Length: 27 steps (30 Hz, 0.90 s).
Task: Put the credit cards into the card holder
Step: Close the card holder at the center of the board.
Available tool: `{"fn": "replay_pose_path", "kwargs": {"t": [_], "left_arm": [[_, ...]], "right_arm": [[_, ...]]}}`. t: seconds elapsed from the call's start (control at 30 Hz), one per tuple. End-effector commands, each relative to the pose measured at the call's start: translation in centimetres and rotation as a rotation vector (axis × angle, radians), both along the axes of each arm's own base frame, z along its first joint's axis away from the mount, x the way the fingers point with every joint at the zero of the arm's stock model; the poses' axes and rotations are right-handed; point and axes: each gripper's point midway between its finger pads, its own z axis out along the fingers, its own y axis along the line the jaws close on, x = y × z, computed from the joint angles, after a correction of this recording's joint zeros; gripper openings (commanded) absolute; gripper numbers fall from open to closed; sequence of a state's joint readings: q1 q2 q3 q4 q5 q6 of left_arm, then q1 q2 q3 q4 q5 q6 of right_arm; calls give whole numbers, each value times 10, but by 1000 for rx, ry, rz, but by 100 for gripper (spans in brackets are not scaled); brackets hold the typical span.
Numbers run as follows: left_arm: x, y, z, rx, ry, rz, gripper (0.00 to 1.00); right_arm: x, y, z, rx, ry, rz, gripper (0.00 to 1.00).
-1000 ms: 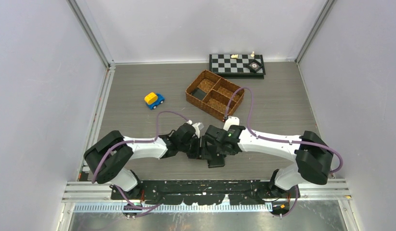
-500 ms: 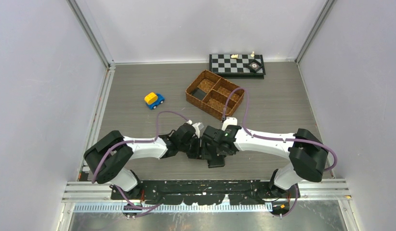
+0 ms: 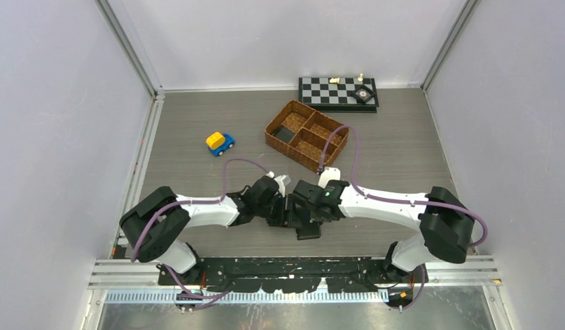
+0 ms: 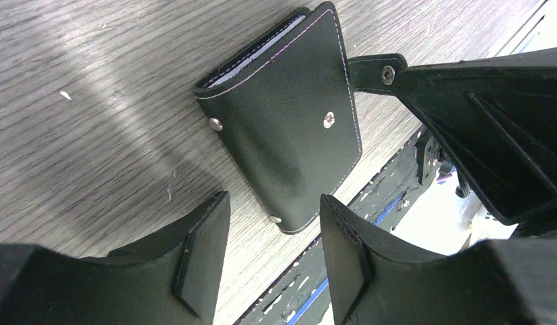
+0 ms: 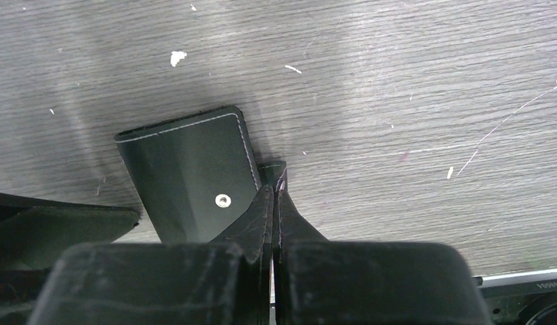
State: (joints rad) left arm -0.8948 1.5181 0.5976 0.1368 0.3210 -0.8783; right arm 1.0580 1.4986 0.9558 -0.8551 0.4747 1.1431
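The card holder (image 4: 282, 128) is a black leather wallet lying folded shut on the table; it also shows in the right wrist view (image 5: 188, 169) and the top view (image 3: 308, 229). Pale edges (image 4: 259, 54) show between its covers; I cannot tell if they are cards or sleeves. No loose credit cards are in view. My right gripper (image 5: 273, 203) is shut on the wallet's snap tab (image 4: 370, 70), at the wallet's side. My left gripper (image 4: 272, 264) is open just above the wallet's near corner, holding nothing. In the top view both grippers meet over the wallet, the left (image 3: 278, 212) and the right (image 3: 300, 210).
A brown wicker divided basket (image 3: 274, 128) stands behind the grippers. A blue and yellow toy car (image 3: 219, 143) sits to its left. A chessboard (image 3: 338, 92) lies at the back wall. The black front rail (image 3: 293, 275) runs close to the wallet.
The right arm's elbow shifted slightly left and then back. The grippers and the wallet stay nearly where they were.
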Motion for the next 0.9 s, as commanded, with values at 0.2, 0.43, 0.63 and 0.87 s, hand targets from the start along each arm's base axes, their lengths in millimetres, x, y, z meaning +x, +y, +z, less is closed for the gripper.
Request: {"fn": "replay_pose_path", "kwargs": {"t": [0.2, 0.43, 0.63, 0.87], "left_arm": [[9, 1, -2, 37, -30, 16, 53], [10, -2, -4, 39, -27, 13, 53], [13, -4, -4, 42, -34, 11, 53], [13, -3, -7, 52, -30, 11, 48]], "right_arm": [[-3, 14, 21, 239, -113, 176, 0], [-7, 23, 25, 373, -141, 261, 0], [-10, 36, 19, 419, -117, 315, 0], [-15, 43, 6, 427, -63, 325, 0]]}}
